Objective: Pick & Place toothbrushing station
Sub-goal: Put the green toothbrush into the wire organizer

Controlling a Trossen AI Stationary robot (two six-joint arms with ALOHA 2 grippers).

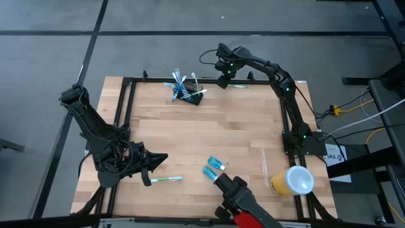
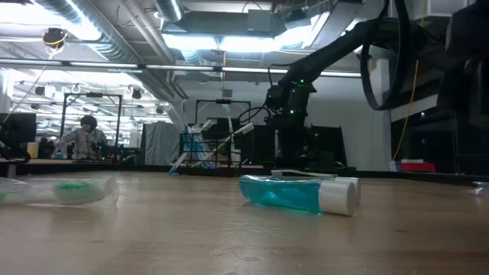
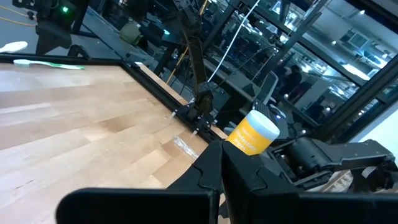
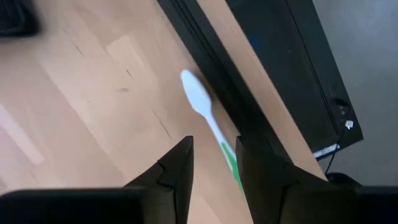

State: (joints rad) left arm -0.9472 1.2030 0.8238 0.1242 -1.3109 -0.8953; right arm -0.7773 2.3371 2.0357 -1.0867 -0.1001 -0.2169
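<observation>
The yellow cup with its white round lid (image 1: pixel 292 180) stands upright at the near right corner of the table (image 1: pixel 202 136); beside it, toward the table's middle, lies a clear tube (image 1: pixel 264 162), and farther along the near edge two small teal tubes with white caps (image 1: pixel 212 167) lie next to each other. A dark red-tipped device (image 1: pixel 240 206) reaches over the near edge just beside these tubes. Well away from the cup, by the near left corner, the left end effector (image 1: pixel 154 162) is held high over the wood with its fingers pressed together and nothing between them, and a white and teal toothbrush (image 1: pixel 166 180) lies on the table just beside it. Diagonally across the table from the cup, near the middle of the far edge, stands the toothbrushing station (image 1: pixel 188 92), a low black mesh holder with several toothbrushes sticking out at angles. Along the far edge from it, toward the cup's side, the right end effector (image 4: pixel 214 163) hovers with its fingers apart over a white and green toothbrush (image 4: pixel 210 121) lying flat against the black frame rail (image 4: pixel 217 68), not touching it.
</observation>
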